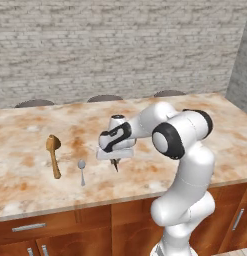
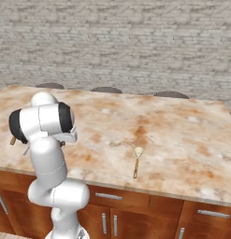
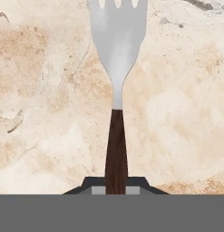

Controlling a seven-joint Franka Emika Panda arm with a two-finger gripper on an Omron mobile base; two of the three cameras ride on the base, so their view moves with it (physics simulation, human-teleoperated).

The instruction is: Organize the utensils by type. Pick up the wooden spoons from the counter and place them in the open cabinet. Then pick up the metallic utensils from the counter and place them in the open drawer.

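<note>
My gripper [image 3: 116, 189] is shut on the dark handle of a small fork [image 3: 117, 41], whose silver tines point away over the counter [image 3: 186, 113]. From the left base view the gripper [image 1: 115, 164] reaches down to the counter [image 1: 25, 185] near its middle. To its left lie a small silver teaspoon [image 1: 82, 170] and, further left, a brown wooden spoon [image 1: 53, 155]. A lighter wooden spoon [image 2: 137, 161] lies alone near the counter's front edge, right of the arm. The cabinet and the open drawer are out of view.
A grey brick wall stands behind the counter [image 2: 182, 135], and dark round seat tops [image 1: 105, 98] peek over its far edge. Closed reddish-brown fronts with silver bar handles [image 1: 29, 227] run below the counter's front edge.
</note>
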